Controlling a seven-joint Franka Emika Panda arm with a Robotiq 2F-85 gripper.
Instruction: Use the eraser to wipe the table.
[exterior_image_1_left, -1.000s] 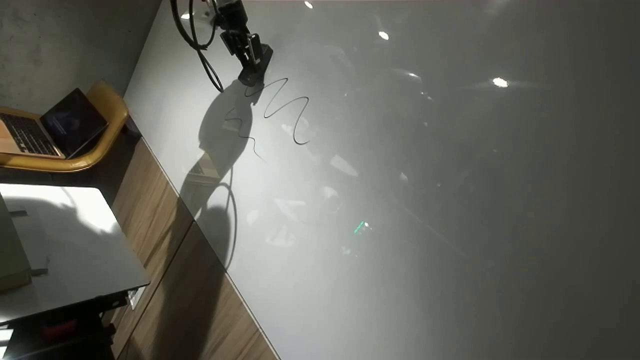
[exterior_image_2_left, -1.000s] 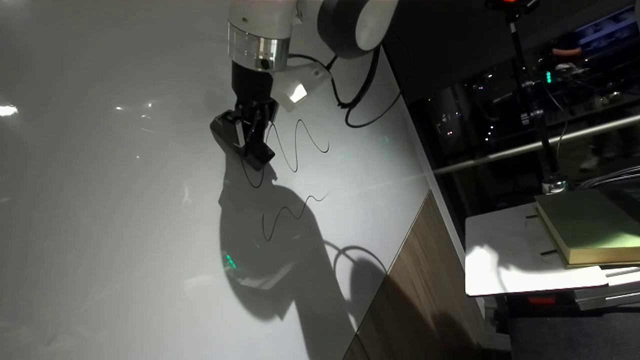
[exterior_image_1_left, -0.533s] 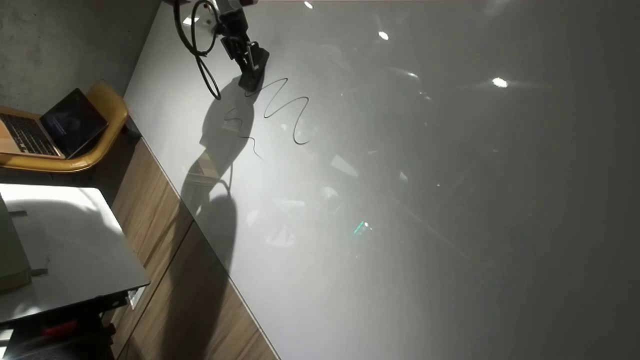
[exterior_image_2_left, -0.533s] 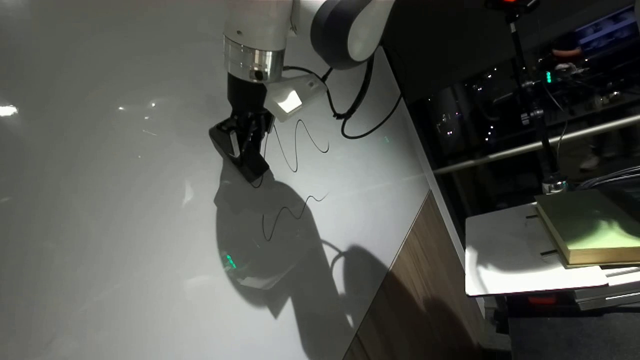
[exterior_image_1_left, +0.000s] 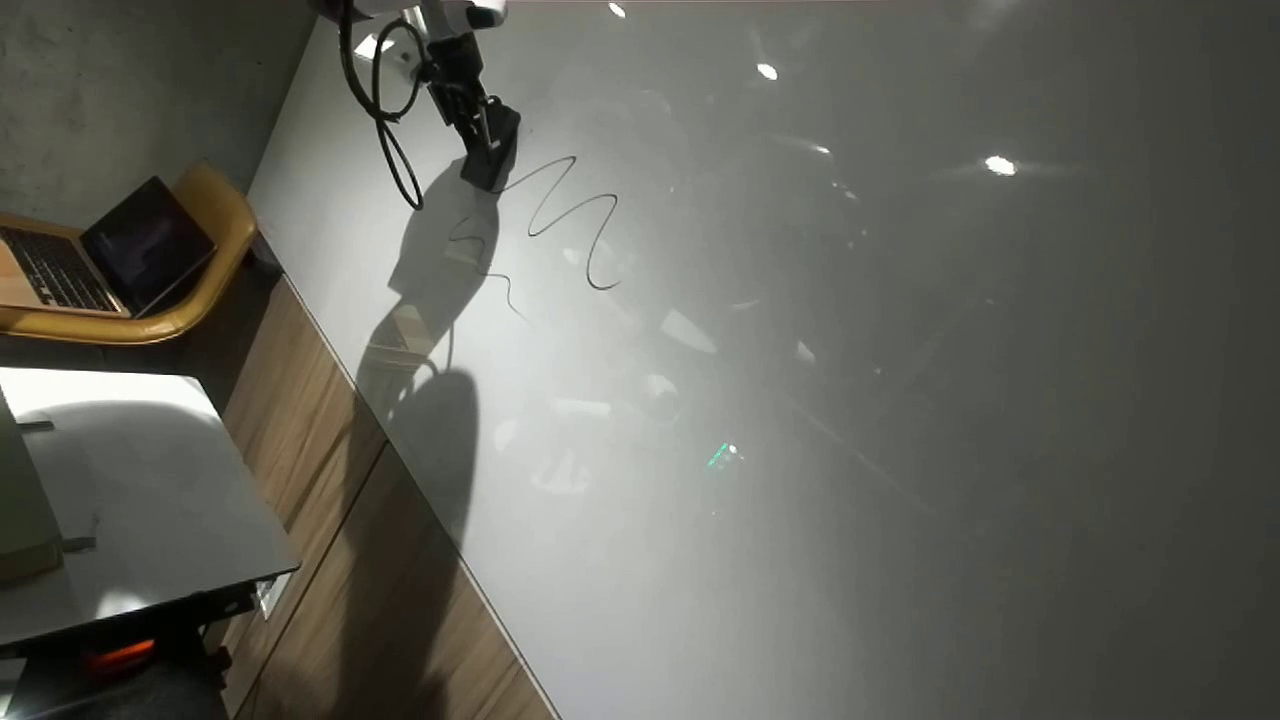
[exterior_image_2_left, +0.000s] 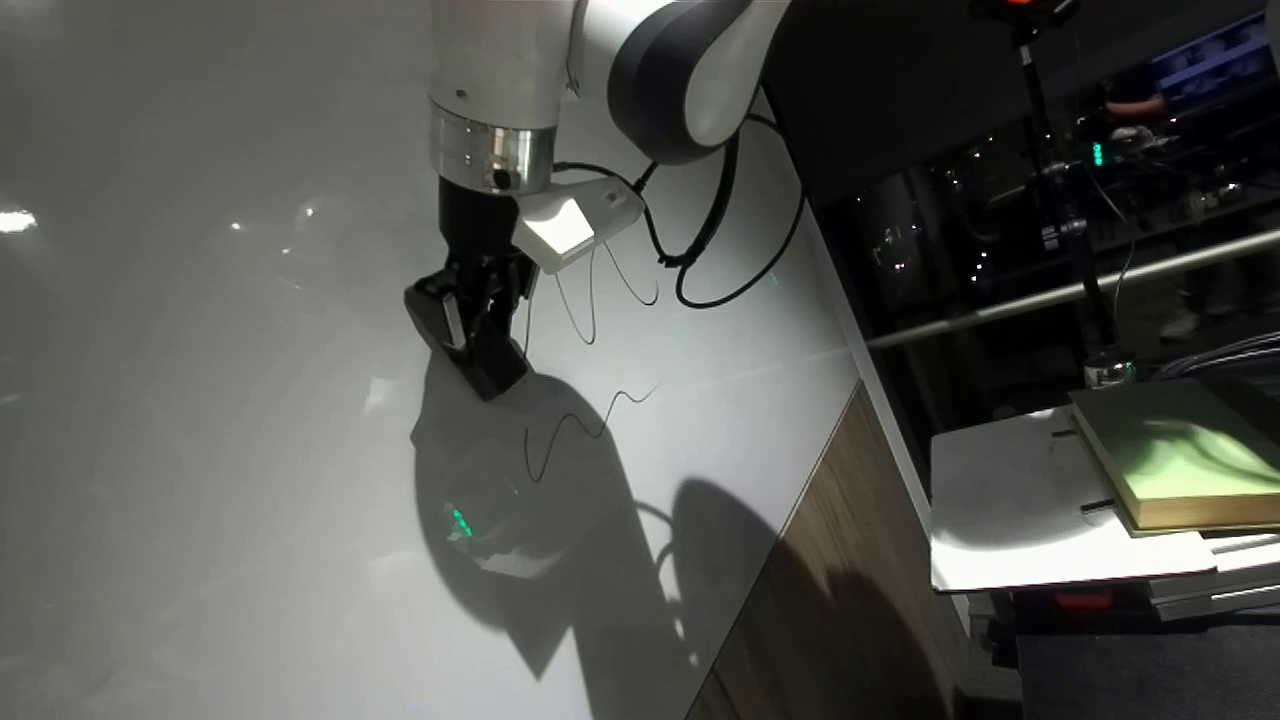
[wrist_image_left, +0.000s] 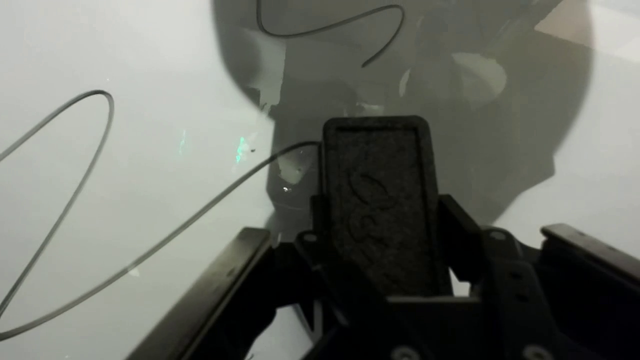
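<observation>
One matte, round-cornered eraser (wrist_image_left: 377, 165) in claw (wrist_image_left: 382, 220)

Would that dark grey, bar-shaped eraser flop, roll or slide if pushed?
The dark grey, oblong eraser is probably stiff: its edges look straight in the black, two-fingered hand. It seems unlikely to roll, being blocky and rectangular. It may slide easily, since the broad, glossy white-grey table shows bright reflections.
</observation>
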